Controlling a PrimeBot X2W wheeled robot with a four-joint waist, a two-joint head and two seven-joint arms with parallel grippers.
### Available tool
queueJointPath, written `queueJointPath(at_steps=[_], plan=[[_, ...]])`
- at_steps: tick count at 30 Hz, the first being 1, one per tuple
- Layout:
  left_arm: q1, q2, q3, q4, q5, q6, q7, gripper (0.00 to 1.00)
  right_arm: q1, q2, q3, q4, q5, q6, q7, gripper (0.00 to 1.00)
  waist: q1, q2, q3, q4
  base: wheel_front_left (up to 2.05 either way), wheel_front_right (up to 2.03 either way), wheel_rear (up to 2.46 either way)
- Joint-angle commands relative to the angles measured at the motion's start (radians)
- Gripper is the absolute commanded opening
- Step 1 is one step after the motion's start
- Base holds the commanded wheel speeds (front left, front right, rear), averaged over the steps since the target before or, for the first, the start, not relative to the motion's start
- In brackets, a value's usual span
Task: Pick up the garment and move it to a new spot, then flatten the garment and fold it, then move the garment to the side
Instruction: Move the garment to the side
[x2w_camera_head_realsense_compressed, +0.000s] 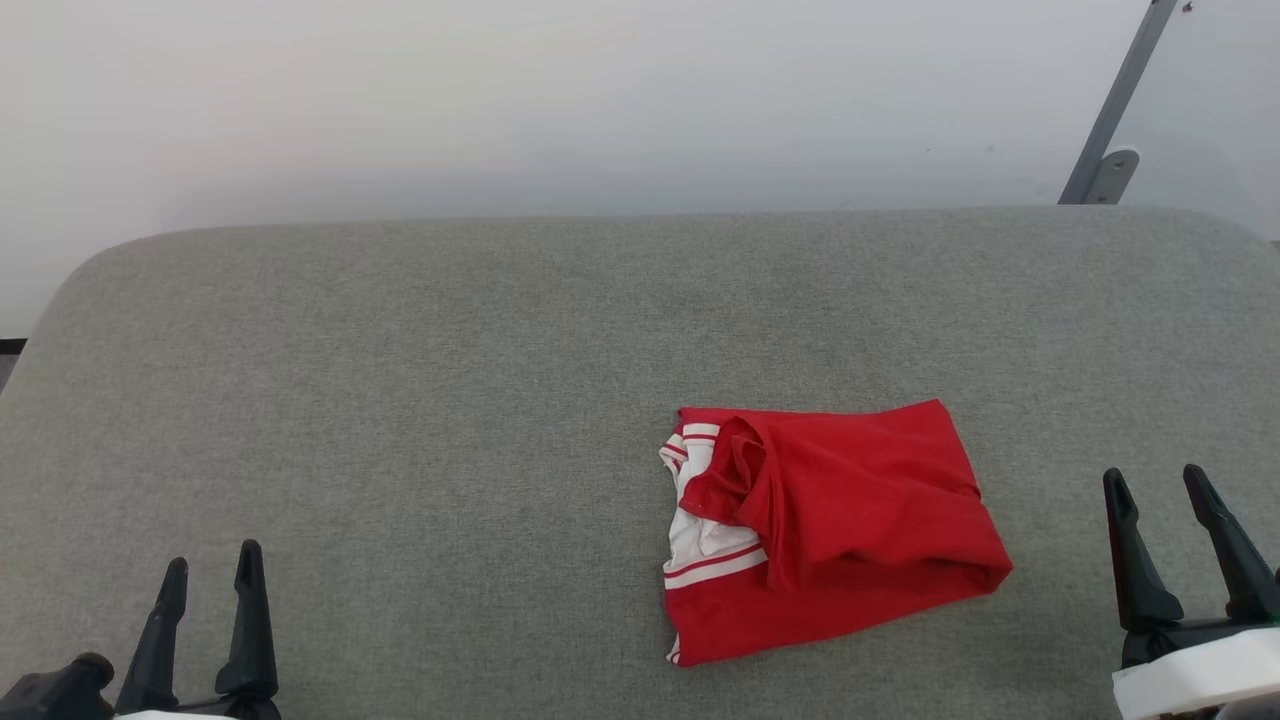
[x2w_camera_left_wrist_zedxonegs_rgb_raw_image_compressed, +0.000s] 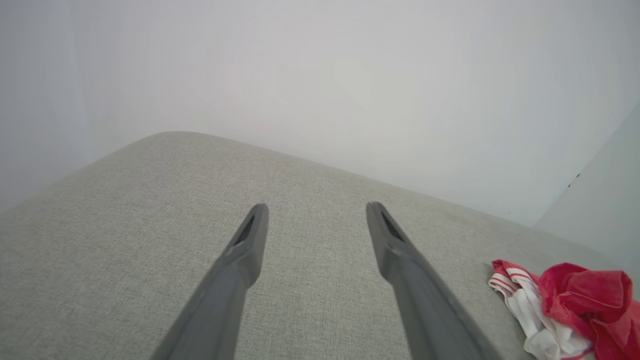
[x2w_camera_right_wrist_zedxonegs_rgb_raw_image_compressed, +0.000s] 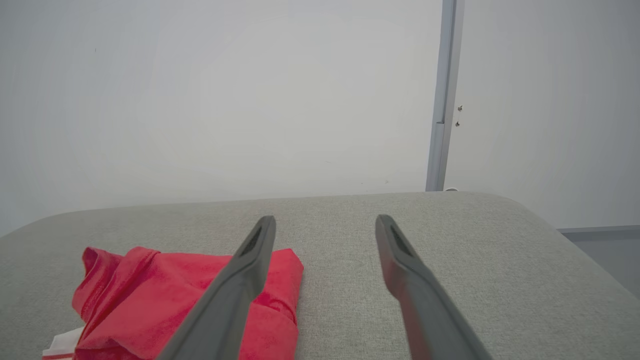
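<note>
On grey cushion (x2w_camera_head_realsense_compressed: 400, 350) | garment (x2w_camera_head_realsense_compressed: 850, 520) bunched, long axis left-right, striped white band toward left | both jaws spread, empty

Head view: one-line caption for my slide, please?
Red garment lies bunched on grey pad; left gripper and right gripper open, apart.

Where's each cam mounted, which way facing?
Head view: on the head, facing forward and down at the garment on the grey cushion; left gripper lower left, right gripper lower right, both open.
Left wrist view: on the left wrist, facing along its fingers across the cushion to the wall.
Right wrist view: on the right wrist, facing along its fingers past the garment.
Shared: all three show the garment.
</note>
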Motion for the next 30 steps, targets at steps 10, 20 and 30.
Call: queueJointPath(at_steps=[10, 20, 30], plan=[[-0.013, -0.012, -0.006, -0.006, 0.002, -0.004, -0.005, 1.0, 0.02, 0.01, -0.006, -0.01, -0.01, 0.0, -0.005, 1.0, 0.0, -0.0001, -0.001, 0.021, 0.0, 0.0, 0.0], [-0.03, -0.022, -0.021, -0.012, -0.001, -0.004, -0.005, 1.0, -0.006, -0.031, 0.064, 0.045, 0.022, 0.0, -0.005, 1.0, 0.0, -0.0001, 0.003, 0.065, 0.0, 0.0, 0.0], [-0.04, -0.014, -0.047, -0.016, -0.009, -0.004, -0.005, 1.0, -0.157, -0.203, 0.249, 0.164, 0.185, 0.0, 0.117, 1.0, 0.0, -0.0001, 0.038, 0.132, 0.0, 0.0, 0.0]])
